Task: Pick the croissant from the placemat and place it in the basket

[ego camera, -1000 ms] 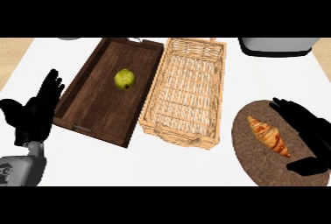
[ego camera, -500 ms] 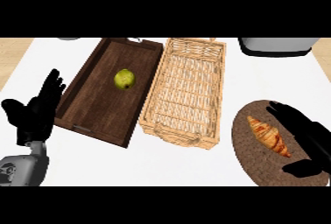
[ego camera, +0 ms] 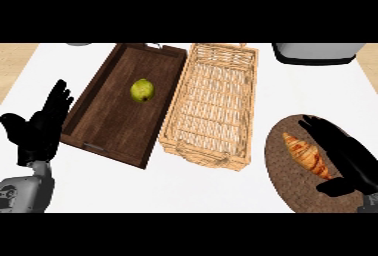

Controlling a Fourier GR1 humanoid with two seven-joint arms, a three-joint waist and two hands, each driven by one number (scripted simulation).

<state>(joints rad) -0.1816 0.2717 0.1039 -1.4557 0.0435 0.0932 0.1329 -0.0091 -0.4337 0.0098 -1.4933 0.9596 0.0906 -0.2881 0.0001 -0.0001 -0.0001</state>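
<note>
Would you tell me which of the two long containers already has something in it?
The dark wooden tray: a pear lies in it, while the wicker basket beside it holds nothing.

White counter — bearing a dark wooden tray, wicker basket and round placemat.

Placemat: right part hidden under the right hand, lower rim cut off. Croissant: right side covered by the fingers.

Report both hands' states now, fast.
Left hand: open, resting at the view's left edge, holding nothing.
Right hand: open beside the croissant, not holding it.
</note>
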